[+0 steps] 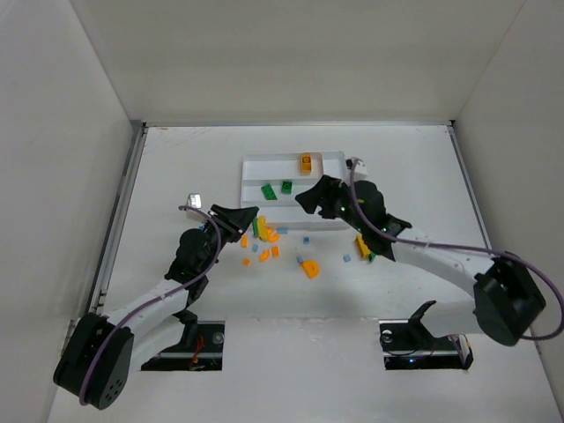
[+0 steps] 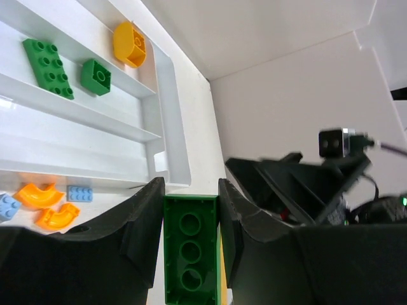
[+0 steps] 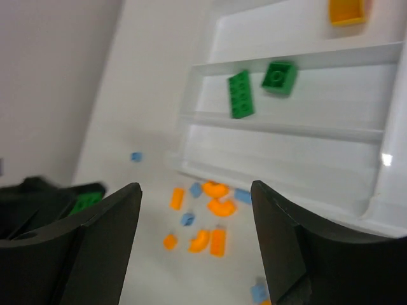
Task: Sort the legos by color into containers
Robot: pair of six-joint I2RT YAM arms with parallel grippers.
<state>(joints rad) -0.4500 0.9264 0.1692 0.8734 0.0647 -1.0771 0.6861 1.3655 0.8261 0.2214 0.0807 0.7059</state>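
My left gripper (image 2: 191, 194) is shut on a green lego (image 2: 191, 251), a long brick seen from its hollow underside, with a yellow strip (image 2: 220, 254) against its right side. From above, that gripper (image 1: 249, 222) hangs just left of the loose pile. The white tray (image 1: 335, 167) holds two green legos (image 1: 267, 191) (image 1: 286, 187) in one slot and an orange lego (image 1: 306, 162) in the far slot. My right gripper (image 1: 307, 198) stands open and empty over the tray's near part; its wrist view (image 3: 196, 187) looks down on the loose legos.
Loose orange pieces (image 1: 309, 267) (image 1: 272, 235) and light blue pieces (image 1: 346, 259) (image 1: 306, 239) lie in front of the tray. A yellow (image 1: 361, 245) and a green piece (image 1: 370, 256) sit under the right arm. White walls enclose the table on three sides.
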